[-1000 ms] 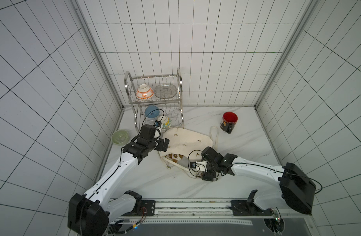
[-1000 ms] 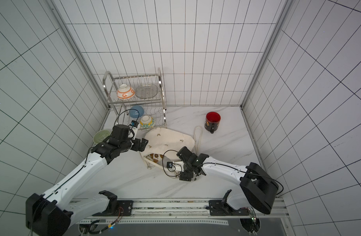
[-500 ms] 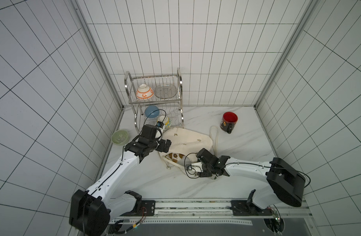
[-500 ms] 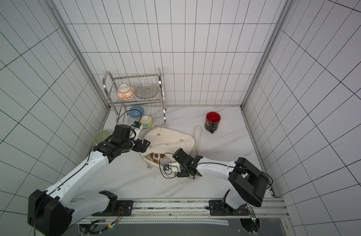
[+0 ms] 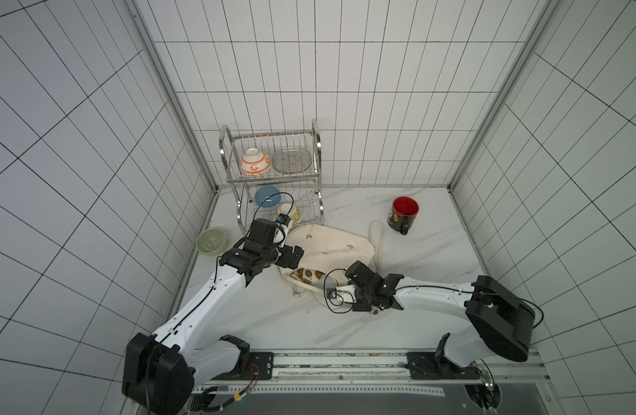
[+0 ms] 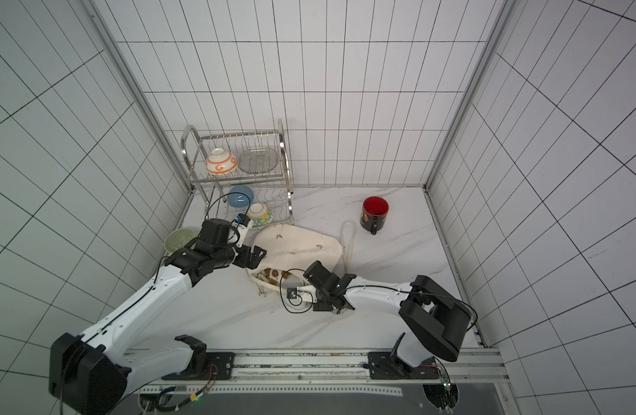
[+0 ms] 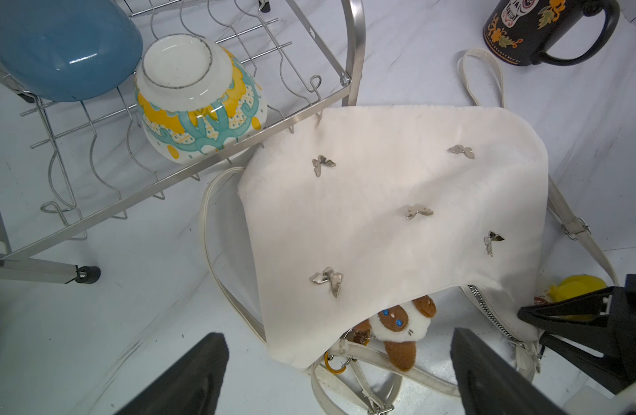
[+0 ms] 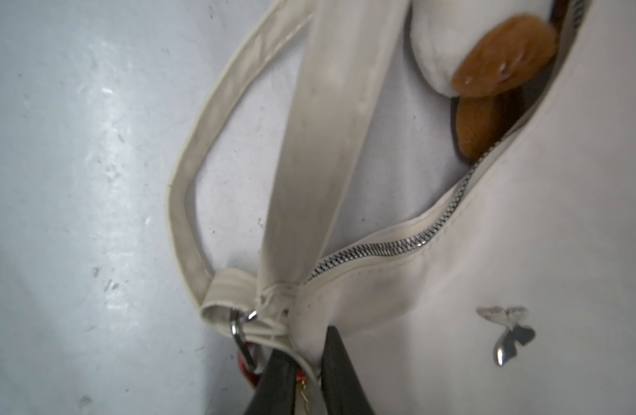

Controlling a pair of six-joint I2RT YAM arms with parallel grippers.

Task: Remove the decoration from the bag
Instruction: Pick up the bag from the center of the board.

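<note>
The cream-white bag (image 5: 331, 240) (image 6: 295, 240) lies flat on the marble top, with metal butterflies on it (image 7: 381, 187). The decoration, a brown-and-white plush cat (image 7: 399, 323) (image 5: 309, 273), pokes out of the bag's zipped mouth (image 8: 489, 72) and hangs on an orange ring by the strap. My left gripper (image 7: 338, 381) (image 5: 291, 257) hovers open high above the bag, touching nothing. My right gripper (image 8: 305, 345) (image 5: 348, 276) is shut on the bag's corner (image 8: 345, 298) at the strap ring. Something red and a yellow item (image 7: 575, 289) lie half hidden there.
A steel dish rack (image 5: 318, 179) (image 6: 287, 161) holding several bowls stands right behind the bag, its lower shelf touching the bag's edge. A red-and-black mug (image 5: 403, 213) (image 7: 536, 28) sits at the back right. A green bowl (image 5: 211, 241) rests by the left wall.
My right gripper slid a little toward the bag's near corner and closed from wide open onto it. The left arm stayed almost still, open.
</note>
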